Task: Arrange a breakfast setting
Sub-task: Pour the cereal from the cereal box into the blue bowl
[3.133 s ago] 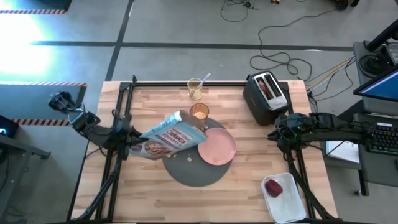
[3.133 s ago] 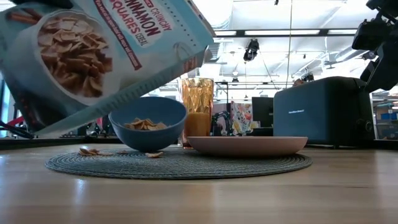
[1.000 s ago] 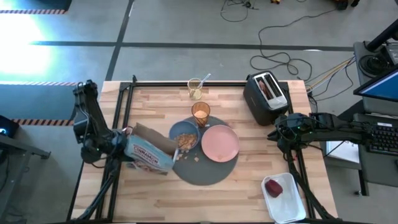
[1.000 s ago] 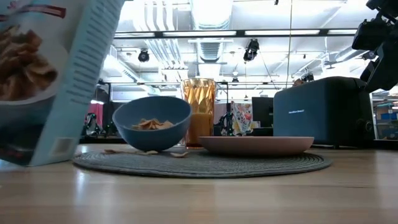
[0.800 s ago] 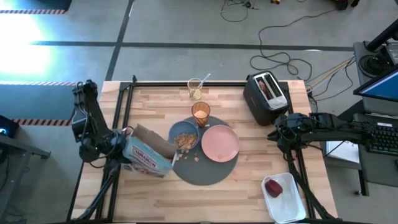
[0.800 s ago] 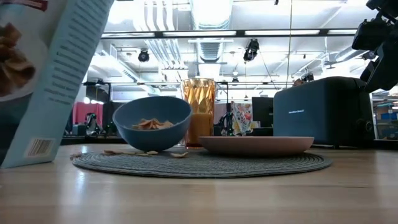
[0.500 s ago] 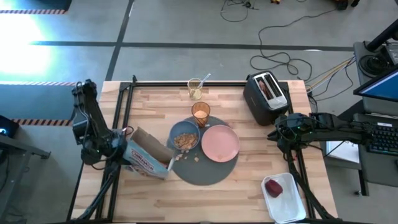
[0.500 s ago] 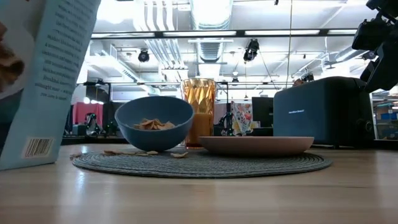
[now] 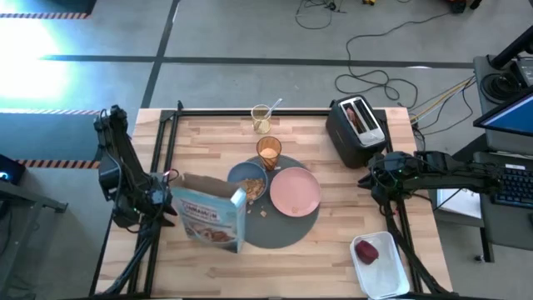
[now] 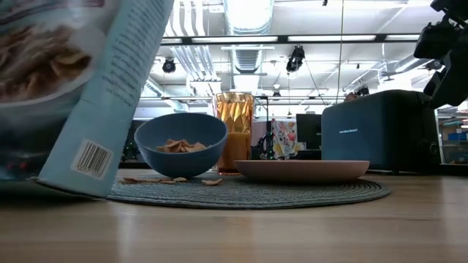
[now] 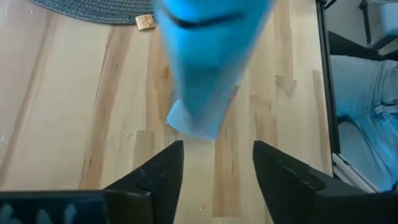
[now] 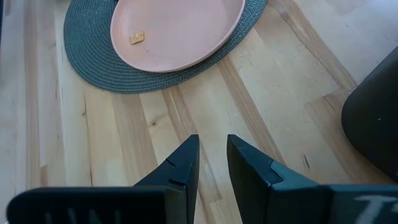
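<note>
A blue cereal box stands near-upright on the wood just left of the dark-grey mat, leaning toward the blue bowl, which holds cereal. My left gripper is at the box's left side, fingers open. In the left wrist view the blurred box shows just past the fingertips. The pink plate and amber tumbler sit on the mat. A toast slice stands in the toaster. The apple lies on the white tray. My right gripper is shut at the table's right edge. My left gripper has its open fingers pointing steeply down beside the box at mid-height, coming from the table's left. The box is blurred there, and I cannot tell whether either finger touches it.
The black toaster stands at the far right. The white tray is at the near right corner. A clear glass with a spoon stands at the far edge. Loose cereal pieces lie on the mat near the bowl.
The cereal box has swung from lying tilted toward the bowl to near-upright and has shifted toward the table's near edge. It is still moving and blurred. My left gripper has gone slightly toward the near edge with it.
</note>
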Robot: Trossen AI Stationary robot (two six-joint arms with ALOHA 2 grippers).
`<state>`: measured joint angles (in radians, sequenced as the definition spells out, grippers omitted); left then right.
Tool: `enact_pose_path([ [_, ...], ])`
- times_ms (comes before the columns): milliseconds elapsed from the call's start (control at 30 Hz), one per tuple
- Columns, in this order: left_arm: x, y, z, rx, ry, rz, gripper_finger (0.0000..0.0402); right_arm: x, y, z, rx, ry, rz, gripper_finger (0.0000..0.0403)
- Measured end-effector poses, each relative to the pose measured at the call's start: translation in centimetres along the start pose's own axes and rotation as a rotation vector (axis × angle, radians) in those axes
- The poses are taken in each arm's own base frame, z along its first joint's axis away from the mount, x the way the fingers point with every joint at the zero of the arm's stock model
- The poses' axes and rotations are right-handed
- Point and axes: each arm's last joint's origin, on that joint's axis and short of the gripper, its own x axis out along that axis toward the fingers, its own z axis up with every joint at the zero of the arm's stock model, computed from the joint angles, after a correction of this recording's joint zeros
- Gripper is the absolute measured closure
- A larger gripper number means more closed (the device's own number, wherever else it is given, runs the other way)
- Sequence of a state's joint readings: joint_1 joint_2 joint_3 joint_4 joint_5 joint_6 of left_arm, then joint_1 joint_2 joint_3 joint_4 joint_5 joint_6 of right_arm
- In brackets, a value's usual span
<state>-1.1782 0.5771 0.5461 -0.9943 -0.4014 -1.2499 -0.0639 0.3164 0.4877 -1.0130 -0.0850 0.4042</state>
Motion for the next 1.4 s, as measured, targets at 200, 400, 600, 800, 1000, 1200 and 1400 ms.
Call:
enact_pose_path([
  [200, 0.4, -0.7, -0.1, -0.016, 0.029, -0.019, 0.0209, 0.0, 0.0, 0.0, 0.0, 0.0, 0.0, 0.033],
  [400, 1.2, -1.4, -0.3, -0.02, 0.083, -0.007, 0.0208, 0.0, 0.0, 0.0, 0.0, 0.0, 0.0, 0.033],
  [600, 1.9, -1.9, -0.5, -0.002, 0.1, 0.026, 0.0208, 0.0, 0.0, 0.0, 0.0, 0.0, 0.0, 0.033],
  [800, 2.3, -2.4, -0.5, 0.008, 0.096, 0.02, 0.0208, 0.0, 0.0, 0.0, 0.0, 0.0, 0.0, 0.033],
  [1000, 2.4, -2.5, -0.5, 0.023, 0.089, 0.019, 0.0208, 0.0, 0.0, 0.0, 0.0, 0.0, 0.0, 0.033],
  [1200, 2.8, -2.6, -0.4, 0.06, 0.029, 0.063, 0.0208, 0.0, 0.0, 0.0, 0.0, 0.0, 0.0, 0.033],
  [1400, 3.0, -3.1, -0.1, 0.095, -0.069, 0.058, 0.0208, 0.0, 0.0, 0.0, 0.0, 0.0, 0.0, 0.033],
])
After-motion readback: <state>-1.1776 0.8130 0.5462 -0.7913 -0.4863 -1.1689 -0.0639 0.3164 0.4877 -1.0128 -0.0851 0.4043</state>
